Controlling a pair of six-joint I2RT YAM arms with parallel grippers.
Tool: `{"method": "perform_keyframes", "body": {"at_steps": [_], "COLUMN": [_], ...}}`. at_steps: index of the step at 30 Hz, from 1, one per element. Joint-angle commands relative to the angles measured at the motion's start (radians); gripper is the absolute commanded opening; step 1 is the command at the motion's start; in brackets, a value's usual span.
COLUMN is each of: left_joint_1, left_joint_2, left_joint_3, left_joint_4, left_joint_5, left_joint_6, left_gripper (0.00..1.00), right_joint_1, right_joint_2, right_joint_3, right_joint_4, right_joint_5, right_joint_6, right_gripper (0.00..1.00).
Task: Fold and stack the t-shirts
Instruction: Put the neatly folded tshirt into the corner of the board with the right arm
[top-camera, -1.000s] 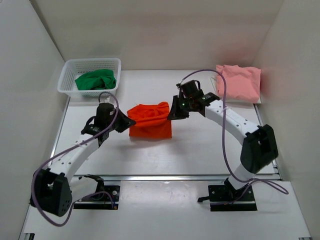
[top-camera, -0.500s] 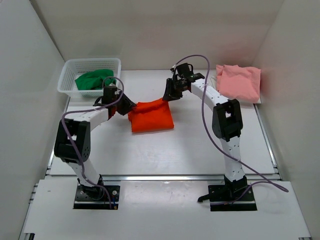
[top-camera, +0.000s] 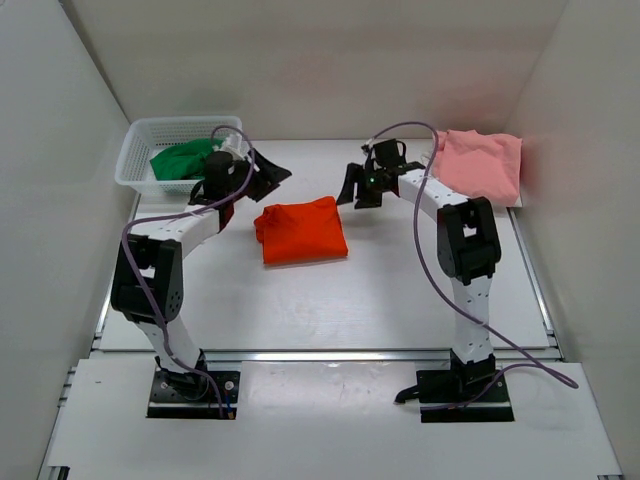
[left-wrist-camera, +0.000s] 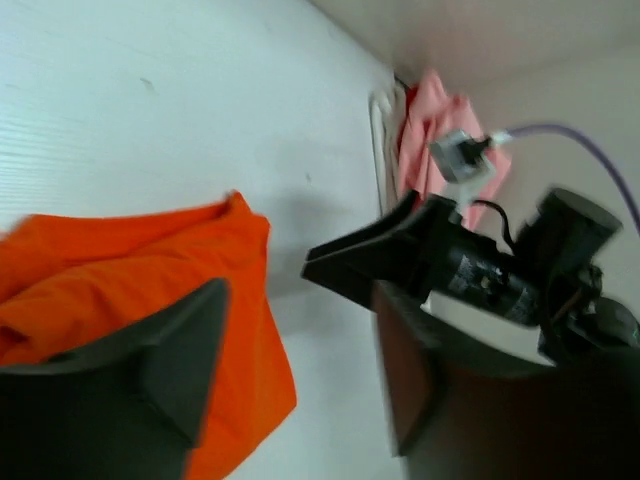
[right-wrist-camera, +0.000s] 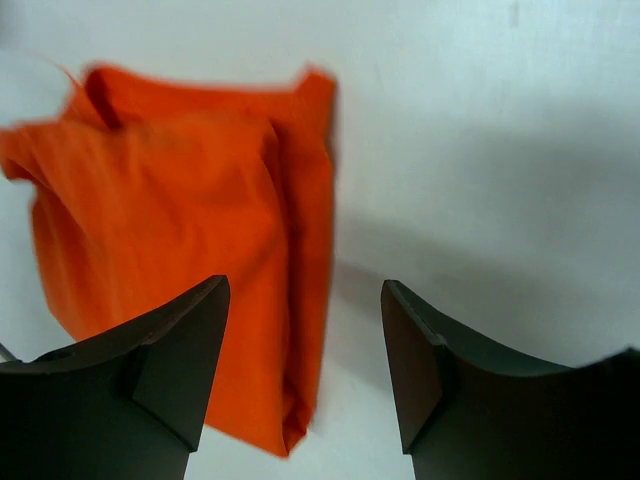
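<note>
Loosely folded, the orange-red t-shirt (top-camera: 300, 232) forms a wrinkled square.

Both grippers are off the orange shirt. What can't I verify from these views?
Green t-shirt: top view, partly hidden by basket wall and left arm; fold unclear.
Pink t-shirt: left wrist view, blurred, partly behind right gripper.
Orange t-shirt: right wrist view, blurred; lower edge behind fingers.

Bright, even light; wrist views blurred.
Top view is sharp under diffuse overhead light, with faint soft shadows on the table (top-camera: 400, 290) and a pink cast on the right wall (top-camera: 590, 200) beside the pink shirt (top-camera: 480, 165). Both wrist views are motion-smeared: orange shirt (right-wrist-camera: 180, 240) edges soft, fingers (right-wrist-camera: 150, 370) dark and, in the left view, out of focus.
</note>
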Motion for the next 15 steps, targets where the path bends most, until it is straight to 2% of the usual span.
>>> {"method": "perform_keyframes", "body": {"at_steps": [1,2,3,4,5,6,7,10,11,13,15], "left_joint_1": [-0.059,-0.075,-0.085,-0.085,-0.092,-0.103,-0.115,-0.151,-0.161,-0.177,-0.175], "left_joint_2": [-0.041,-0.026,-0.006,0.006,0.014,0.016,0.006,0.014,0.041,0.113,0.204], "left_joint_3": [0.033,0.042,0.053,0.059,0.064,0.055,0.041,0.019,0.032,0.071,0.156], "left_joint_4": [0.007,-0.055,-0.114,-0.192,-0.232,-0.292,-0.349,-0.409,-0.45,-0.52,-0.607], "left_joint_5": [0.126,0.117,0.124,0.111,0.061,0.024,-0.057,-0.178,-0.208,-0.273,-0.261], "left_joint_6": [0.108,0.138,0.178,0.216,0.236,0.285,0.328,0.4,0.417,0.453,0.46], "left_gripper": [0.64,0.48,0.17,0.02,0.02,0.19,0.52,0.45,0.42,0.42,0.42], "right_joint_1": [0.01,0.01,0.012,0.016,0.018,0.026,0.033,0.038,0.039,0.047,0.061], "right_joint_2": [-0.131,-0.131,-0.149,-0.154,-0.169,-0.168,-0.182,-0.202,-0.203,-0.196,-0.151], "right_joint_3": [-0.136,-0.168,-0.188,-0.207,-0.212,-0.228,-0.25,-0.314,-0.334,-0.333,-0.31], "right_joint_4": [0.076,0.071,0.065,0.056,0.038,0.033,0.031,0.073,0.088,0.108,0.11], "right_joint_5": [0.004,0.013,0.013,0.017,0.028,0.042,0.053,0.045,0.033,0.019,-0.001], "right_joint_6": [-0.004,-0.002,-0.002,-0.007,-0.01,-0.021,-0.024,-0.001,0.007,0.022,0.04], "right_gripper": [0.6,0.6,0.59,0.6,0.59,0.6,0.61,0.65,0.72,0.75,0.88]}}
